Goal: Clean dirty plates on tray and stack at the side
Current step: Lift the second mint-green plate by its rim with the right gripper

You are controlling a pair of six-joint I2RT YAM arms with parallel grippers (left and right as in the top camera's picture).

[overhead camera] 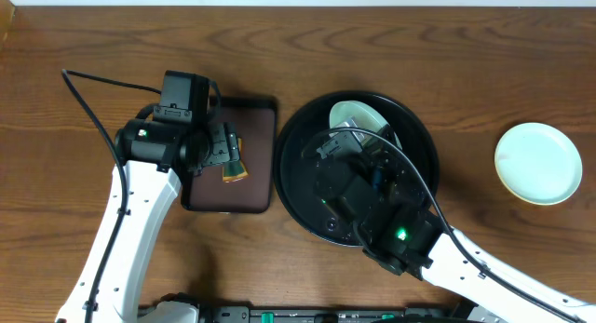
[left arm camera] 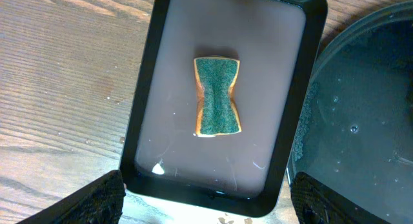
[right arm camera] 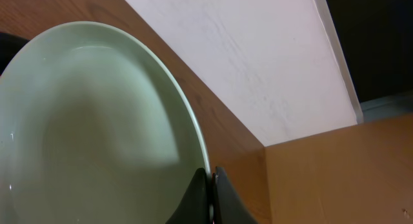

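Note:
My right gripper (overhead camera: pixel 343 144) hangs over the round black tray (overhead camera: pixel 298 188), shut on the rim of a pale mint plate (overhead camera: pixel 357 114) that it holds tilted up. In the right wrist view the fingers (right arm camera: pixel 201 195) pinch that plate (right arm camera: pixel 97 133) at its right edge. A second mint plate (overhead camera: pixel 538 163) lies flat on the bare wood at the right side. My left gripper (overhead camera: pixel 226 155) hovers open over a green sponge (left arm camera: pixel 217 97) with an orange edge, and holds nothing. The black fingertips (left arm camera: pixel 97 201) show at the bottom corners of the left wrist view.
The sponge lies in a rectangular dark-brown tray (overhead camera: pixel 261 118) just left of the black tray (left arm camera: pixel 368 121). A black cable (overhead camera: pixel 88 104) loops from the left arm's wrist back along that arm. The table's far edge meets a white wall (right arm camera: pixel 258 62).

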